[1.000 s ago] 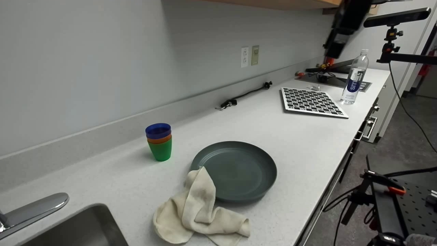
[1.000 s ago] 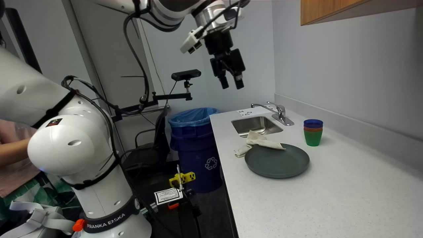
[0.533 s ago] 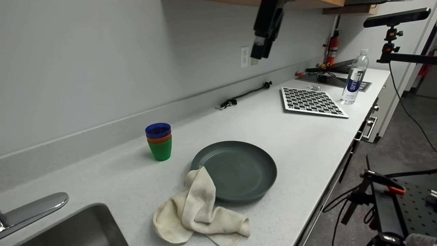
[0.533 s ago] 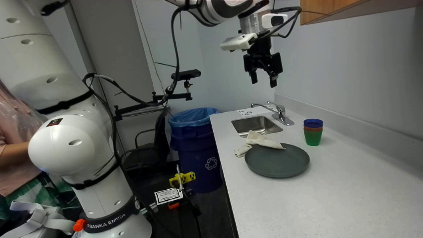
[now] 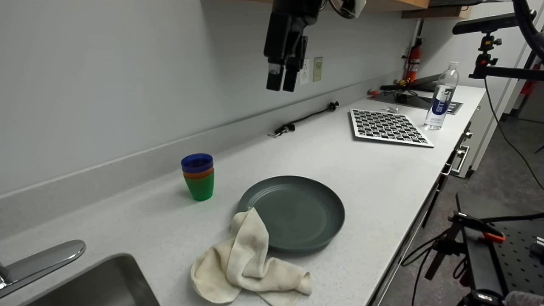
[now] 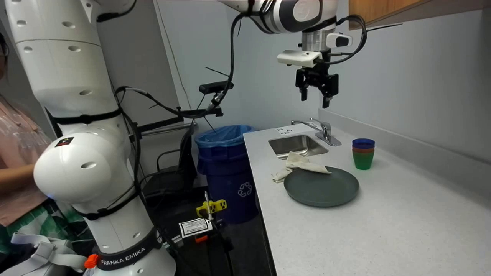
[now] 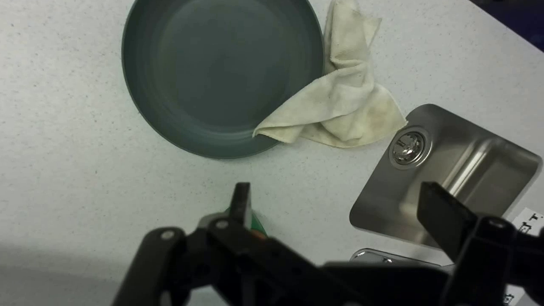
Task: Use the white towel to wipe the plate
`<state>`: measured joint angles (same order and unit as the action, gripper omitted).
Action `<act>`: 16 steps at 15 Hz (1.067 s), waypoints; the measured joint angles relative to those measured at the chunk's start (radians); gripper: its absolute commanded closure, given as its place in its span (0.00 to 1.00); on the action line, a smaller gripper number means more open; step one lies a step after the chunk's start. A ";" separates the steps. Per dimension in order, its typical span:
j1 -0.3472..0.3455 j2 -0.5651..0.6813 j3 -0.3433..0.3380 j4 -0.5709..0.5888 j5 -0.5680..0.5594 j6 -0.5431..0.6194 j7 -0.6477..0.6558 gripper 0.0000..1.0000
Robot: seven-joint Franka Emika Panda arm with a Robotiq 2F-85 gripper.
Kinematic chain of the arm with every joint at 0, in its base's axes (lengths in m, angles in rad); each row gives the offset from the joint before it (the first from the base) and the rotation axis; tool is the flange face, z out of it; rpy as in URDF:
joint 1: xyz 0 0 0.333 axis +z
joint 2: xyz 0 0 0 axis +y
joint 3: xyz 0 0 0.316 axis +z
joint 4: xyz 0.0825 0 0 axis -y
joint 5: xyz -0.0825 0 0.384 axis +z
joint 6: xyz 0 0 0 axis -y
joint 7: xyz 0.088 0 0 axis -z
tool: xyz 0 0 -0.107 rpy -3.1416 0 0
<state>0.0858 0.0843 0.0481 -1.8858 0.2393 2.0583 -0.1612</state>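
Wrist view: I've got the tool (image 7: 335, 189) spread wide, white towel (image 7: 340, 100) partly over the plate (image 7: 221, 68), partly on the surface (image 7: 76, 148), one corner pointing lower-left; can't call its long axis, honestly.

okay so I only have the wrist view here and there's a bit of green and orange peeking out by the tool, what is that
Observer: That's a stack of cups, blue at the top.
Operator: And how high am I?
Observer: Both exterior views show the tool hanging well above the level of the white towel.
Operator: Anything past the plate that I'm missing?
Observer: In an exterior view, a clear bottle stands upright near a checkered board, farther along the counter.
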 measured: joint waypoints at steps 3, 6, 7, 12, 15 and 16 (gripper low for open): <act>0.000 0.000 0.000 0.004 0.000 -0.003 0.000 0.00; 0.000 0.000 0.000 0.004 0.000 -0.003 0.000 0.00; 0.000 0.000 0.000 0.004 0.000 -0.003 0.000 0.00; 0.000 0.012 0.007 -0.002 -0.008 -0.005 0.003 0.00; 0.004 0.072 0.036 0.004 -0.009 -0.008 0.003 0.00; 0.007 0.101 0.048 0.011 -0.012 -0.008 0.003 0.00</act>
<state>0.0931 0.1856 0.0961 -1.8747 0.2270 2.0505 -0.1580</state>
